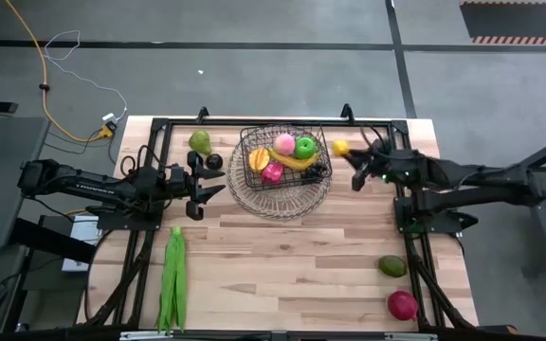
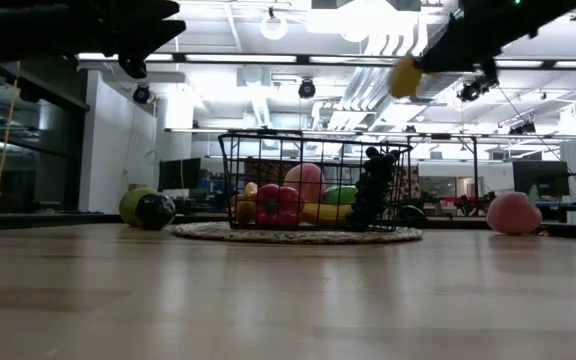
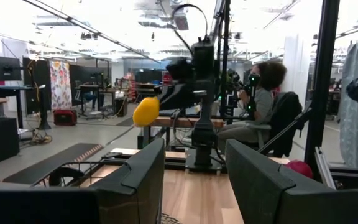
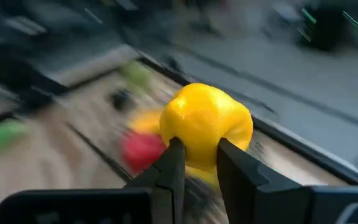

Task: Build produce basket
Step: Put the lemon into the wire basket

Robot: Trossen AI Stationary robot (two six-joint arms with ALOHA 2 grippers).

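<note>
Dark-rimmed wire-mesh basket at table's far centre, holding fruit. Left of it: green pear, long green pods near front edge. Left gripper beside basket, fingers parted, empty. Right gripper raised just right of basket, pinching small yellow pepper-shaped fruit.

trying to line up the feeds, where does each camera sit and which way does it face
High: overhead, straight down on table; both arms, left gripper empty, basket.
Low: table-top height, level across to basket; right gripper above.
Left wrist: looks across past own open fingers at the right arm.
Right wrist: own fingers pinch yellow fruit.
Shared: yellow fruit shows in all four.
</note>
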